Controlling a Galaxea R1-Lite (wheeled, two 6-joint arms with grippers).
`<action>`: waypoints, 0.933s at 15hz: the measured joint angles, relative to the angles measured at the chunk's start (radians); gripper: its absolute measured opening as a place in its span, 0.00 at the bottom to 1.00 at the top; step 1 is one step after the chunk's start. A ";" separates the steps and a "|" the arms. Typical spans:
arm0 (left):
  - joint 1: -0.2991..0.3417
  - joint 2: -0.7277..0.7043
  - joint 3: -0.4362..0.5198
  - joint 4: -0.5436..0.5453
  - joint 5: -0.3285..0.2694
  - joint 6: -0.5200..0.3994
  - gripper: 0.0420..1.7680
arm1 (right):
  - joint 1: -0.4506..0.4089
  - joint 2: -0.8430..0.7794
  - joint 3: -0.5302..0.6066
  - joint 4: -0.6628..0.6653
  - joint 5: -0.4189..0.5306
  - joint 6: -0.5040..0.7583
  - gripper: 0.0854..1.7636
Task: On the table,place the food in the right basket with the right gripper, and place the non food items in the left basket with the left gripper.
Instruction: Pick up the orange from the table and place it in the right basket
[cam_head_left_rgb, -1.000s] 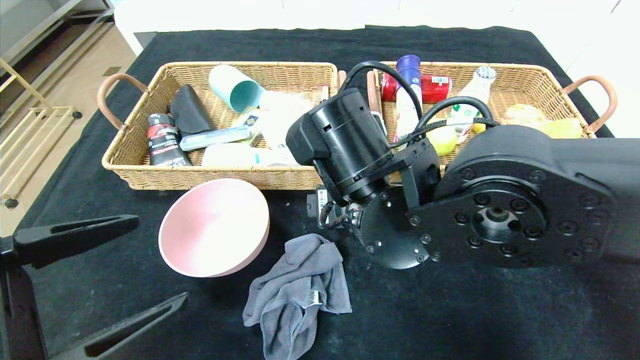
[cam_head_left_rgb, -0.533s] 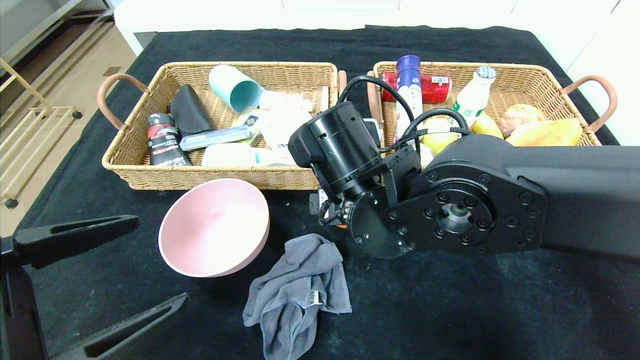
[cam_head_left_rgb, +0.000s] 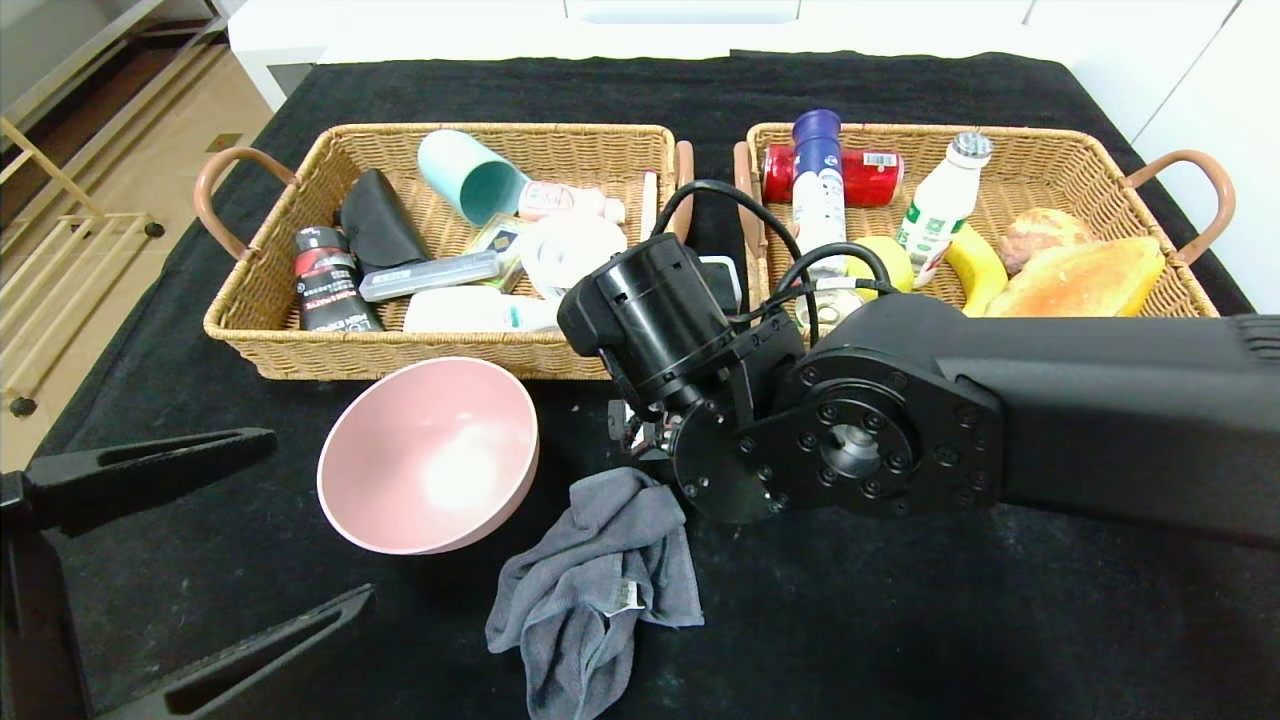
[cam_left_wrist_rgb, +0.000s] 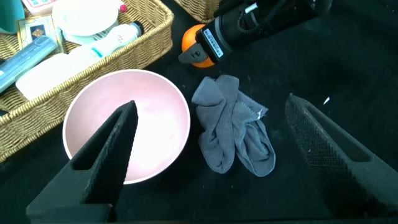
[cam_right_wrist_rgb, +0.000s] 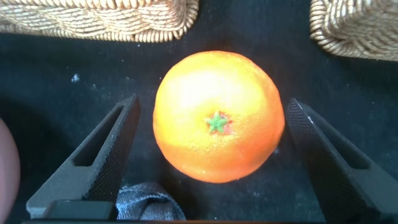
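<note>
Black speckled cloth table (cam_head_left_rgb: 900, 640), white cabinets at top, tan floor upper left.

The right gripper (cam_right_wrist_rgb: 211, 158), jaws wide apart and holding nothing, straddles the orange (cam_right_wrist_rgb: 217, 116) at frame centre between the two baskets. The left gripper (cam_left_wrist_rgb: 211, 155), lower left, is spread open to the left of the pink bowl (cam_head_left_rgb: 428, 455) and grey cloth (cam_head_left_rgb: 600, 580). No labels are readable.
</note>
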 joint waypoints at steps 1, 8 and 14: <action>0.000 0.000 0.000 0.000 0.000 0.000 0.97 | -0.001 0.003 -0.002 0.000 0.000 0.001 0.97; 0.000 0.000 0.001 0.001 0.000 0.001 0.97 | -0.010 0.013 -0.003 0.000 0.000 0.003 0.69; 0.000 0.000 0.001 0.001 -0.001 0.002 0.97 | -0.011 0.012 -0.003 0.001 0.000 0.003 0.68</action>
